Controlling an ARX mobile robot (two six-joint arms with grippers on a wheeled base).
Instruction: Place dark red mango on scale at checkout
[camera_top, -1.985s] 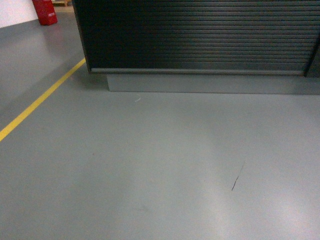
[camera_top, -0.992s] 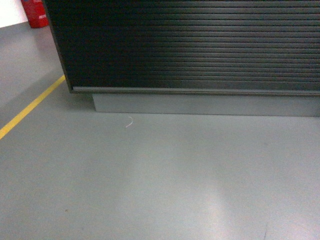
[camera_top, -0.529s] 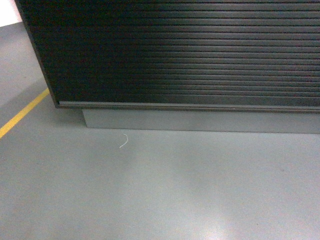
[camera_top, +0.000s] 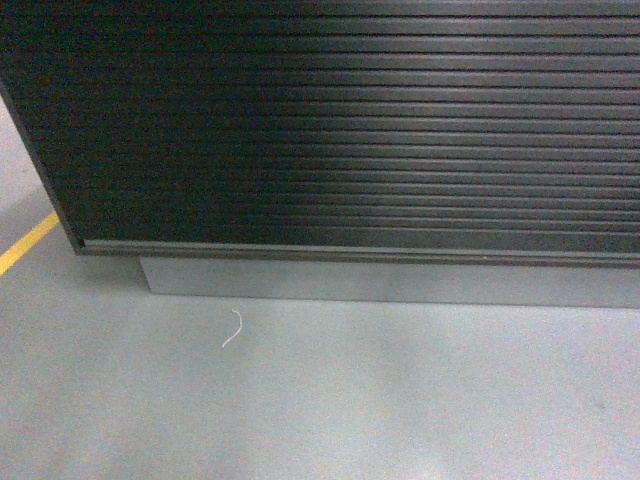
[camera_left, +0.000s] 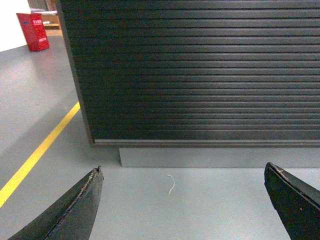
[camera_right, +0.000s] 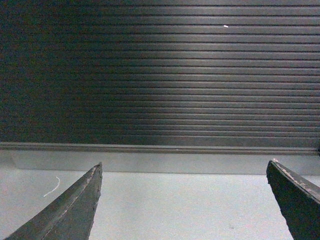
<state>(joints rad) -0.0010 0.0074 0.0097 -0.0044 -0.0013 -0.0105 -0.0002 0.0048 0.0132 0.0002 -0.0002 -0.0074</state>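
Note:
The checkout (camera_top: 340, 130) fills the upper part of the head view as a dark counter front with horizontal ribs, on a grey plinth (camera_top: 390, 282). Its ribbed front also shows in the left wrist view (camera_left: 195, 70) and the right wrist view (camera_right: 160, 75). Neither the dark red mango nor the scale is in view. My left gripper (camera_left: 183, 172) is open, its two dark fingertips (camera_left: 85, 200) wide apart over bare floor. My right gripper (camera_right: 185, 167) is open too, with nothing between its fingertips (camera_right: 80, 200). No gripper shows in the head view.
Grey floor (camera_top: 320, 400) lies in front of the counter, with a small white thread (camera_top: 233, 328) on it. A yellow floor line (camera_left: 35, 157) runs along the left. A red box (camera_left: 33, 31) stands far back on the left.
The view has closed in on the counter front, which has grown and shifted left and down. The red box and most of the yellow line have left the head view.

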